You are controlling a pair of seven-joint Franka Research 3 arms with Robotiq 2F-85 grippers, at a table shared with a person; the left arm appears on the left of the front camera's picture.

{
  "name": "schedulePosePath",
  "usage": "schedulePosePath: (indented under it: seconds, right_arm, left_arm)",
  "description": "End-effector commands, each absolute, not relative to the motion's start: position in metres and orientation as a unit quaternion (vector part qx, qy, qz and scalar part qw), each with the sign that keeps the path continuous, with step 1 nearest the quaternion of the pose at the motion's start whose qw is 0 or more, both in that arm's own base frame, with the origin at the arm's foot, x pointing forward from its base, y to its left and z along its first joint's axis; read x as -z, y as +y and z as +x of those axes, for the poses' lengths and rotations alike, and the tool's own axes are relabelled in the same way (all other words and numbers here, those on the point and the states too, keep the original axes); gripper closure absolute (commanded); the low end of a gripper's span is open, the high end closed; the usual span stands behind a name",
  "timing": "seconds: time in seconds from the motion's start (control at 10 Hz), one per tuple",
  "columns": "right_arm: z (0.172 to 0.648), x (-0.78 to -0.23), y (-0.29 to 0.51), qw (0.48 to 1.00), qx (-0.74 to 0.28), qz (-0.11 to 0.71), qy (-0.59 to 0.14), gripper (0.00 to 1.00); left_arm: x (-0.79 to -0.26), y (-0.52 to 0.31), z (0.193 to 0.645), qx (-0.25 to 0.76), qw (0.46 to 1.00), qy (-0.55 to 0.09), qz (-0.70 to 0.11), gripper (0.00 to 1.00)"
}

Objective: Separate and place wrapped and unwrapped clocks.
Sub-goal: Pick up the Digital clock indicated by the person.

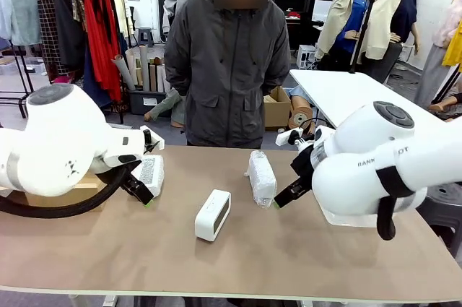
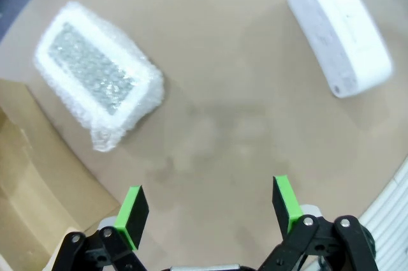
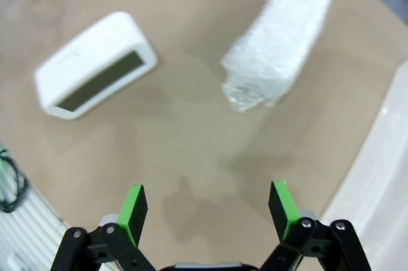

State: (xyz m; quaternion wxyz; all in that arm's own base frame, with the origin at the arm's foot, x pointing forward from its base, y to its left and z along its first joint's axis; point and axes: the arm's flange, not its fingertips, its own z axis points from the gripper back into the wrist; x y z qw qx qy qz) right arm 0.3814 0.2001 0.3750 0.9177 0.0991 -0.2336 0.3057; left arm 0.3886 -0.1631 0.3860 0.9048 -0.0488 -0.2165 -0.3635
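Three clocks lie on the brown table. The bare white clock sits in the middle, display facing front right. One clock wrapped in bubble film lies at the left, just beyond my left gripper. A second wrapped clock lies right of centre, close beside my right gripper. In the left wrist view my left gripper is open over bare table, with the wrapped clock ahead to the left and the bare clock ahead to the right. My right gripper is open too, with the bare clock and the wrapped clock ahead of it.
A person in a grey jacket stands at the far edge, hands behind the back. A brown cardboard box sits at the table's left under my left arm. A clear plastic tub sits at the right under my right arm.
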Motion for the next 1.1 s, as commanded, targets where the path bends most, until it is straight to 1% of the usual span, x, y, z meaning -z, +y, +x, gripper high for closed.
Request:
schedulePosePath:
  seconds: [0.0, 0.1, 0.2, 0.4, 0.5, 0.7, 0.8, 0.9, 1.0]
  right_arm:
    - [0.404, -0.389, 0.188, 0.909, -0.326, 0.153, -0.21, 0.0]
    - [0.413, -0.395, 0.192, 0.905, -0.33, 0.178, -0.198, 0.0]
    - [0.422, -0.401, 0.19, 0.9, -0.335, 0.195, -0.197, 0.0]
    - [0.437, -0.411, 0.185, 0.87, -0.39, 0.227, -0.2, 0.0]
    - [0.444, -0.418, 0.181, 0.848, -0.418, 0.246, -0.212, 0.0]
    - [0.462, -0.426, 0.172, 0.827, -0.433, 0.277, -0.229, 0.0]
    - [0.466, -0.424, 0.166, 0.817, -0.444, 0.278, -0.242, 0.0]
    - [0.464, -0.42, 0.169, 0.809, -0.455, 0.275, -0.25, 0.0]
    - [0.453, -0.437, 0.17, 0.832, -0.43, 0.262, -0.232, 0.0]
  left_arm:
    - [-0.419, -0.137, 0.395, 0.414, 0.881, -0.213, -0.083, 0.0]
    - [-0.43, -0.131, 0.396, 0.439, 0.866, -0.225, -0.082, 0.0]
    - [-0.437, -0.122, 0.398, 0.469, 0.844, -0.241, -0.102, 0.0]
    - [-0.444, -0.107, 0.408, 0.545, 0.775, -0.292, -0.132, 0.0]
    - [-0.448, -0.103, 0.413, 0.57, 0.754, -0.305, -0.12, 0.0]
    - [-0.45, -0.1, 0.425, 0.583, 0.746, -0.302, -0.115, 0.0]
    - [-0.45, -0.104, 0.427, 0.567, 0.763, -0.293, -0.1, 0.0]
    - [-0.458, -0.101, 0.409, 0.576, 0.751, -0.306, -0.101, 0.0]
    - [-0.458, -0.101, 0.409, 0.576, 0.751, -0.306, -0.101, 0.0]
